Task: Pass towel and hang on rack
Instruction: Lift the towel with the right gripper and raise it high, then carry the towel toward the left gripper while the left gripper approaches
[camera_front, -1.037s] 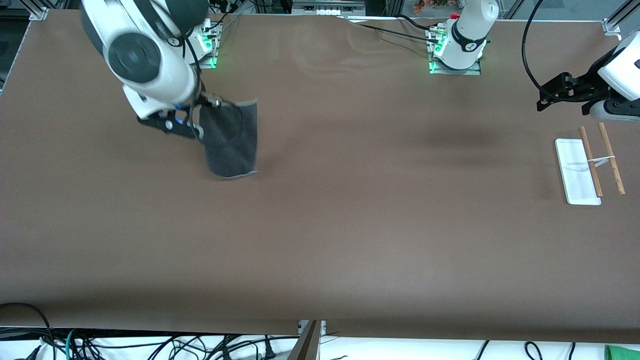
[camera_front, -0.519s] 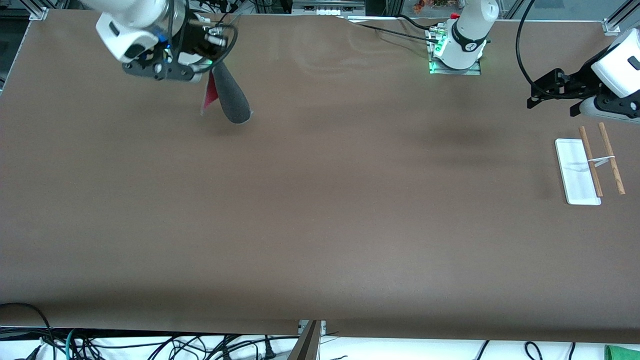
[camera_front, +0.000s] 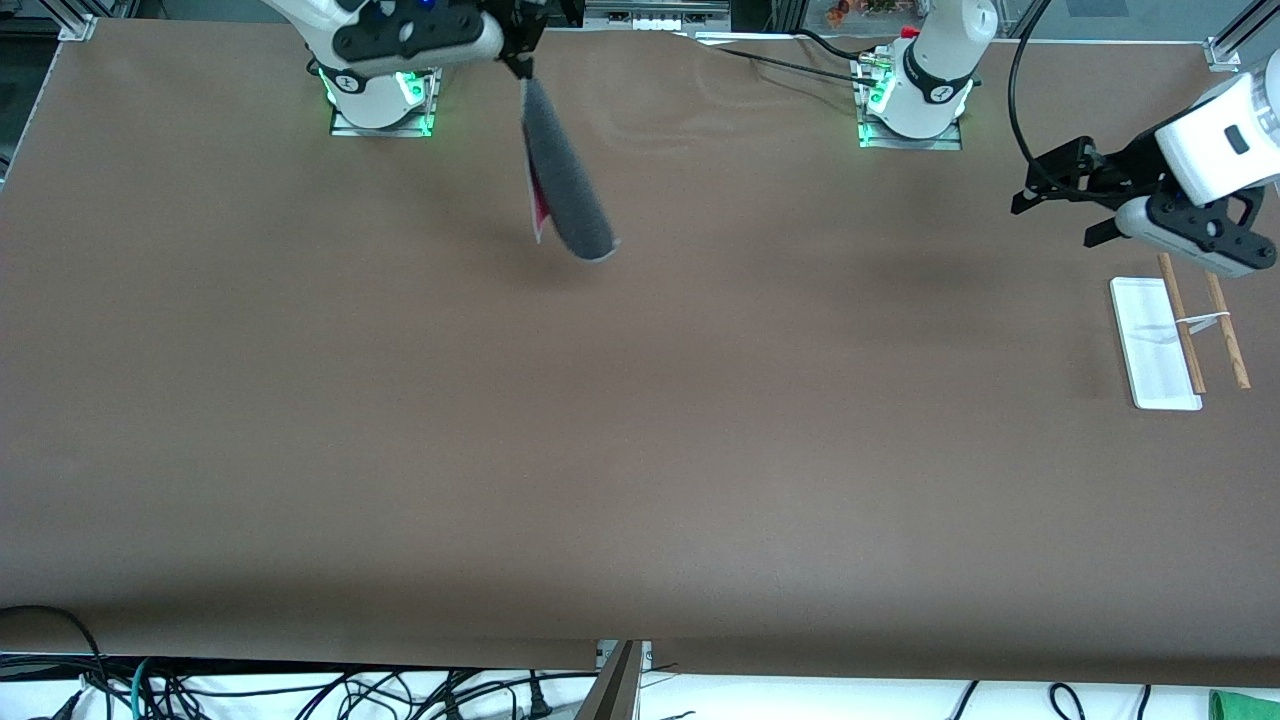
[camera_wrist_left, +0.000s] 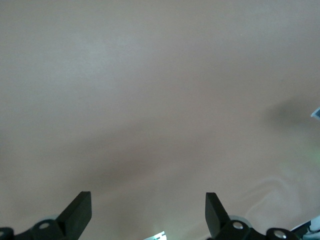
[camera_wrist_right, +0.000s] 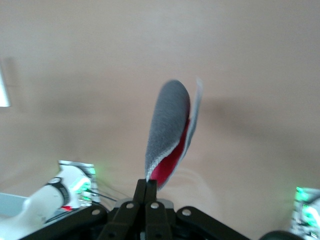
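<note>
While the brown table spans the whole front view, the towel is near the middle of its back edge and the rack at one end. The right gripper is aloft over the strip in front of its own base, fingers pressed together on the top edge of the towel. The towel hangs folded, grey face outward, pink-red showing within, its long axis running down from the pinch. The left gripper, fingers spread and holding nothing, hovers over the table just beside the rack at the left arm's end. Towel and left gripper are well apart; judged, the handover requires closing that gap along the table's length.
</note>
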